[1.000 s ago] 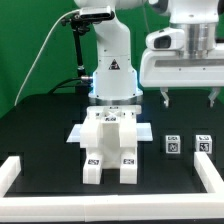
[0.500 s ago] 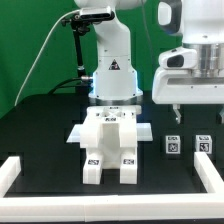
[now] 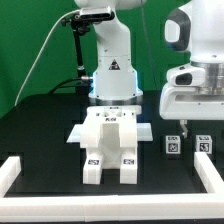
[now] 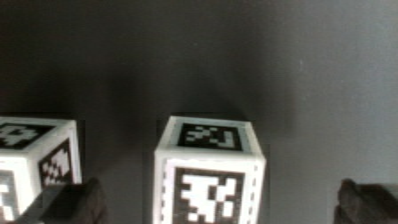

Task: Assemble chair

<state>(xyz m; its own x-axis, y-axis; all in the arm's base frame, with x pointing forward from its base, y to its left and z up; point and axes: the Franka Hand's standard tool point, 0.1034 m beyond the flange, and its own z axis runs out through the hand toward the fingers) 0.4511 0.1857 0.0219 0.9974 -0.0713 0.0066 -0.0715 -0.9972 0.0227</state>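
A cluster of white chair parts (image 3: 108, 145) with square tags stands in the middle of the black table. Two small white tagged cubes sit to the exterior view's right: one nearer the cluster (image 3: 172, 145) and one further out (image 3: 203, 144). My gripper (image 3: 203, 126) hangs open just above the outer cube. In the wrist view that cube (image 4: 214, 170) lies between my two dark fingertips (image 4: 365, 200), untouched, and the gripper (image 4: 222, 205) is open around it. The other cube (image 4: 36, 165) is beside it, outside the fingers.
The robot's white base (image 3: 110, 70) stands behind the chair parts. A white border rail (image 3: 20, 170) runs round the table, also close to the cubes on the exterior view's right (image 3: 208, 178). A green wall is behind.
My gripper has moved down and to the exterior view's right, from above the table to just over the outer cube. It stays open. The parts have not moved.
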